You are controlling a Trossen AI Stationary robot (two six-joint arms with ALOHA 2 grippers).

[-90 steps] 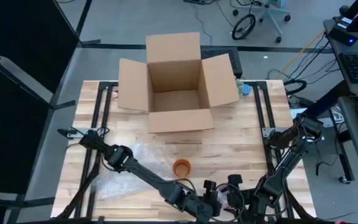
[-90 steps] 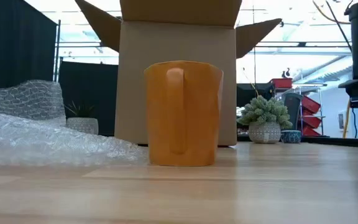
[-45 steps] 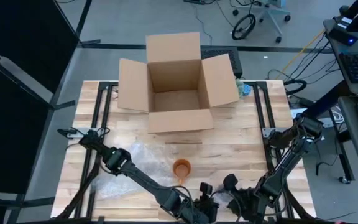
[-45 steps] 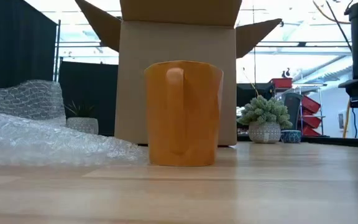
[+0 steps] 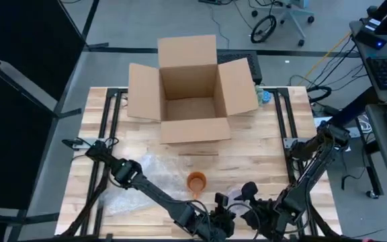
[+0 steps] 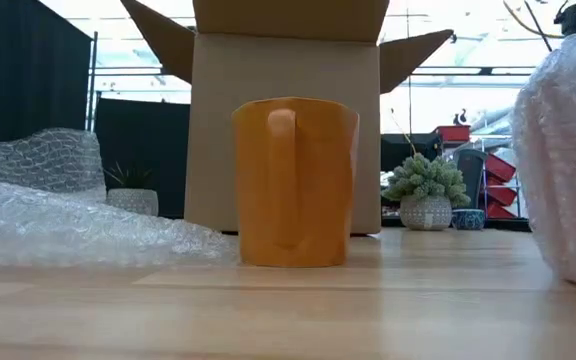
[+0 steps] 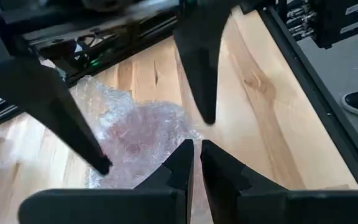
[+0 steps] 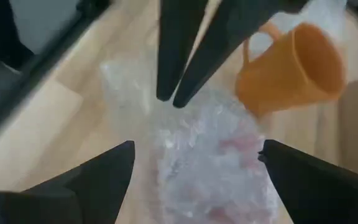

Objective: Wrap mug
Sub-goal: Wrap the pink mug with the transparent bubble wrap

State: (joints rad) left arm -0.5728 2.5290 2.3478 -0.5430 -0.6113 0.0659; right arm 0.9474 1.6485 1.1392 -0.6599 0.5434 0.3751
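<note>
Bubble wrap (image 6: pixel 568 160) has just risen into the low view at right, pinched by the closed left gripper (image 7: pixel 196 155) while the right gripper (image 8: pixel 191 168) gapes empty; wrapping can begin. Mug (image 5: pixel 196 181) stands upright nearby, unwrapped.

Both arms are dark, near-black assemblies of slender tubular links joined by bulkier rounded joint housings. The left arm (image 5: pixel 140 181) shows a thick cylindrical joint casing partway along its length; the right arm (image 5: pixel 312 165) carries a similar blocky housing near its base. Thin black cables run beside each base. The left gripper (image 7: pixel 192 163) has two matte black fingers tapering to narrow, flat-faced tips. The right gripper (image 8: pixel 191 158) has broad, black, wedge-shaped fingers with pointed tips.
</note>
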